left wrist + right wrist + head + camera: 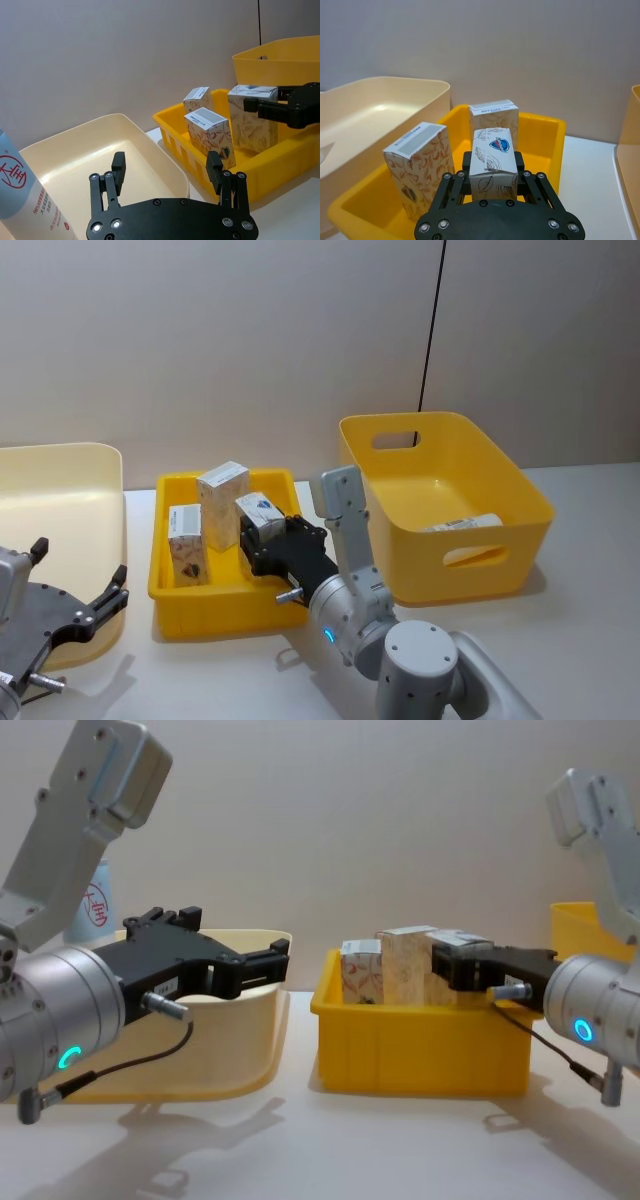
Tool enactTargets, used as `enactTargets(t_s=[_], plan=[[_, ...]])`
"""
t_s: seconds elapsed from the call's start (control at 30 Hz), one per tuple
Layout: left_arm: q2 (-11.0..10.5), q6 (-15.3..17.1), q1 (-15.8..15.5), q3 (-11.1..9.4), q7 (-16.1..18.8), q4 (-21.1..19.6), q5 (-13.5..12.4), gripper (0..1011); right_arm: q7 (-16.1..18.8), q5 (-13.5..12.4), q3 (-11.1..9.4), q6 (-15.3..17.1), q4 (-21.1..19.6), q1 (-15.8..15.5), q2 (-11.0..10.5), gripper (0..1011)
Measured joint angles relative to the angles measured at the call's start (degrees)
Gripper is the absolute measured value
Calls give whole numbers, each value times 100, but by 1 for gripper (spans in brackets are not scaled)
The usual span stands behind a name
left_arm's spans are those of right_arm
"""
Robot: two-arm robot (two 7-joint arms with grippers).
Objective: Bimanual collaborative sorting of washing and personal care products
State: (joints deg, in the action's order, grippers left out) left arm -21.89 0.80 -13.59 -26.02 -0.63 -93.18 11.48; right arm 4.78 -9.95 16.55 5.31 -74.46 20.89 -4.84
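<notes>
Overhead first, head view: right gripper (262, 537) reaches into the shallow yellow tray (225, 610) w/ its fingers clamped on a marbled carton (260, 514), prob. so it can be lifted out and sorted. Two more cartons stand upright just beyond and beside the fingers: a tall one (222, 502) and a nearer one (188, 543). A deep yellow bin (440, 510) sits to the other side of that arm, a pale item lying in it, too unclear to name. Left gripper (85, 612) hovers over the cream bin (62, 530), fingers spread, holding nothing, likely waiting its turn.

Left wrist view: left fingers (118, 170) stand wide apart above the cream bin's floor. A light-blue tube (22, 192) w/ red logo leans inside that bin, just outside one finger, so tubes seem to belong there.

Right wrist view: held carton (493, 167) is pinched upright between both fingers, blue badge facing up; the other two cartons stand ahead and off to one side.

Chest view: right fingers close on the carton (455, 952) at the tray's rim level, not yet raised clear. Left gripper (265, 960) is open over the cream bin's edge.
</notes>
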Motion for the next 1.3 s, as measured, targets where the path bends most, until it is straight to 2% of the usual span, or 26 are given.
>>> enactTargets(t_s=[0.4, 0.7, 0.97, 1.3], plan=[[0, 0, 0, 0, 0, 0, 0, 1003, 256, -9, -79, -645, -53, 35, -40, 441], [0, 0, 0, 0, 0, 0, 0, 1003, 402, -20, -215, -1166, -210, 95, -100, 441], [0, 0, 0, 0, 0, 0, 0, 1003, 382, 41, -453, -1600, -464, 121, -205, 441], [0, 0, 0, 0, 0, 0, 0, 1003, 67, 269, -812, -1826, -842, 10, -338, 441]])
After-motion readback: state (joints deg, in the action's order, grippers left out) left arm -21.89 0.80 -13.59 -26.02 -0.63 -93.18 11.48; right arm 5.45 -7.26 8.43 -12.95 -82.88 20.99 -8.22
